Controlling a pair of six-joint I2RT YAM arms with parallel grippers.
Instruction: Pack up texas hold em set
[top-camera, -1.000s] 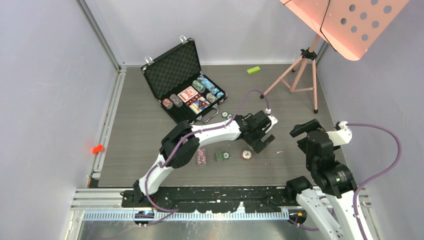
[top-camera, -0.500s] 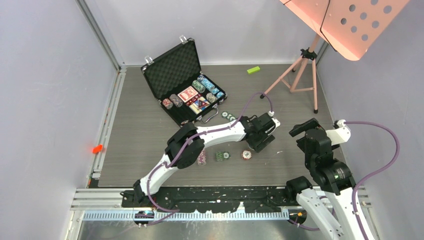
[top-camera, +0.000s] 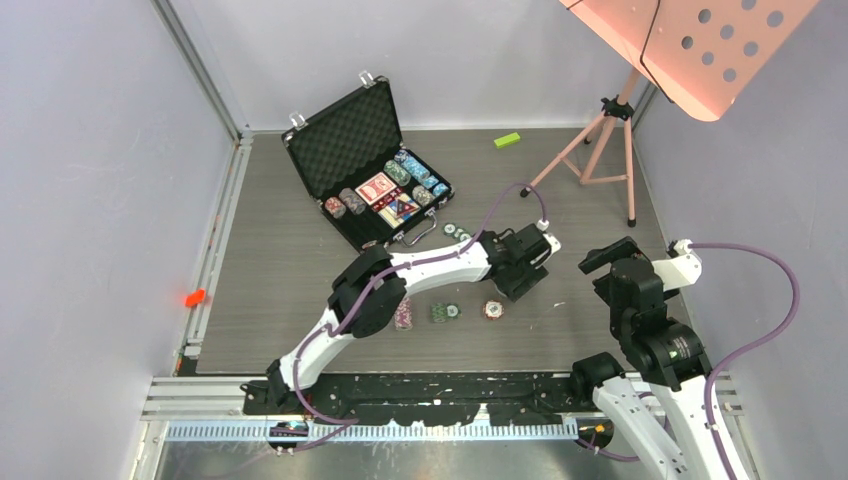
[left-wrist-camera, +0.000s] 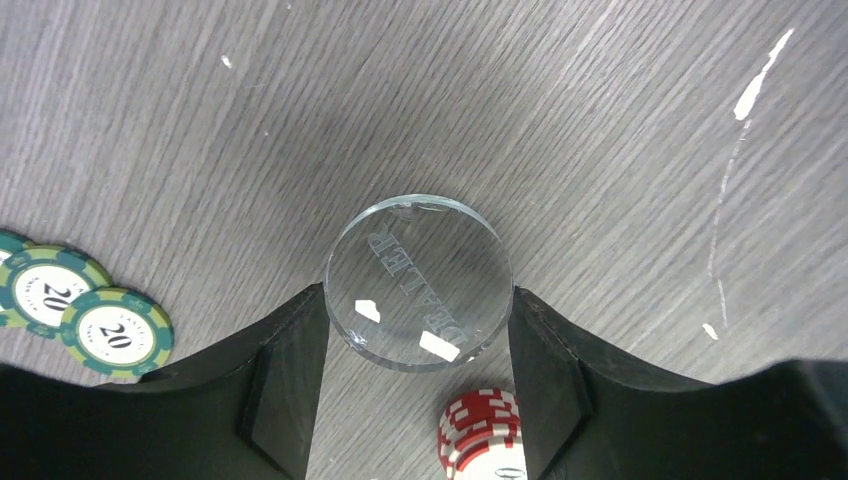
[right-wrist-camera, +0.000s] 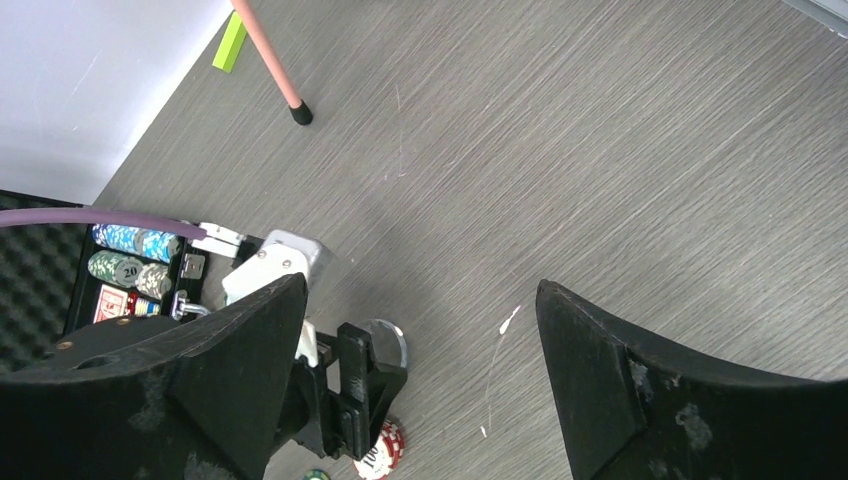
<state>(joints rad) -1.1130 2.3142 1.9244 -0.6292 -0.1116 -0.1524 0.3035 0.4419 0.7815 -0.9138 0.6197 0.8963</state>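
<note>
Left wrist view: the left tool (left-wrist-camera: 418, 295) is clamped on the clear dealer disc (left-wrist-camera: 418, 265), which lies flat on the table (left-wrist-camera: 600, 150). Next, I think, it must lift the disc to the open case (top-camera: 345, 140), well apart from it. The right tool (right-wrist-camera: 420, 290) has its fingers apart.

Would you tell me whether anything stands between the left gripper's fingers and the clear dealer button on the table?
Nothing visible does. The fingers of the left gripper flank the dealer button, one at each edge. A red-and-white chip stack shows between the fingers too, but stands on the table outside the grip.
</note>
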